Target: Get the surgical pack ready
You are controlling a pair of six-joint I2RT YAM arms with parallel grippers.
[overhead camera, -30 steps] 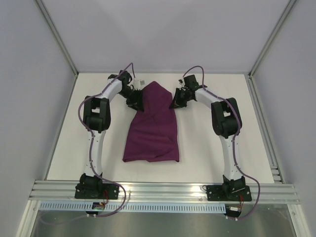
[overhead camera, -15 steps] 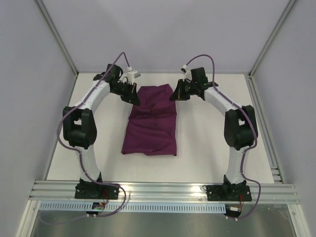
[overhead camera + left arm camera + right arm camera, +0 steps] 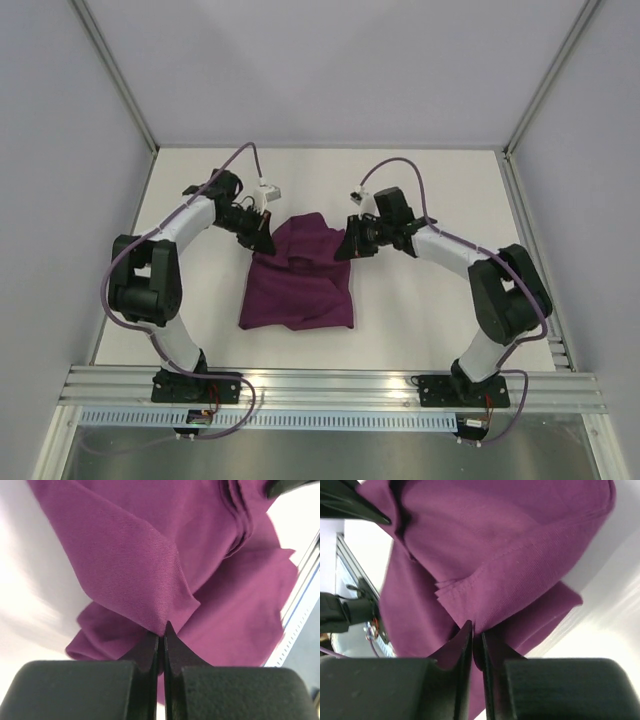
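The deep-purple cloth lies bunched and folded on the white table in the middle of the top view. My left gripper is shut on the cloth's far left corner and holds it lifted; the left wrist view shows the cloth pinched between the closed jaws of that gripper. My right gripper is shut on the far right corner; the right wrist view shows the cloth gripped at its hem by that gripper. The steel tray, scissors, tweezers, gauze and packets are out of view.
The white table is walled by grey panels at the back and sides. An aluminium rail runs along the near edge by the arm bases.
Both grippers have pulled the cloth's far edge toward the near side and higher, folding the far part over the rest. The cloth now looks shorter and more bunched.
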